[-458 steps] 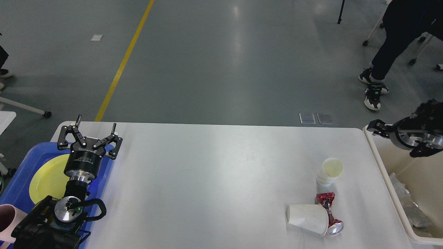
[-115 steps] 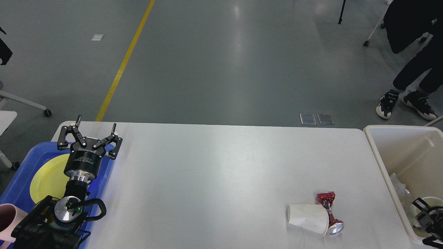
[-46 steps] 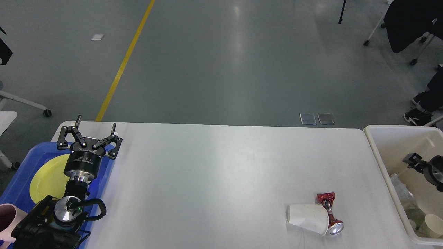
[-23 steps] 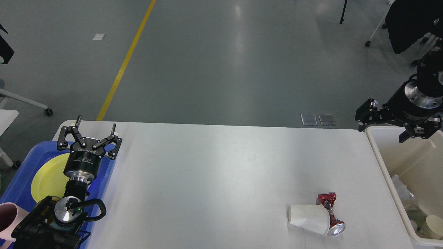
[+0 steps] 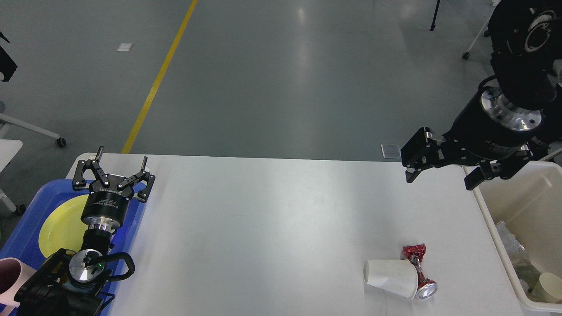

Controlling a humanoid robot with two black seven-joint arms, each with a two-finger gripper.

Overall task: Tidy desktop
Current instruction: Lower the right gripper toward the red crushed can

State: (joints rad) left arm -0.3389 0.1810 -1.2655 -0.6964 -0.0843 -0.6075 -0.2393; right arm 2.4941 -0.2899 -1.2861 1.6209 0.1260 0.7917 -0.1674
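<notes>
The desktop (image 5: 263, 228) is a wide, smooth, plain white rectangle with rounded far corners, lying flat and filling the near half of the view. Most of its surface is bare, with a soft pale sheen running down the middle.

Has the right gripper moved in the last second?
Yes. The right gripper, open, was above the cream bin a second ago; it has risen and swung left, now above the desktop's far right corner, past the bin's left rim.
</notes>
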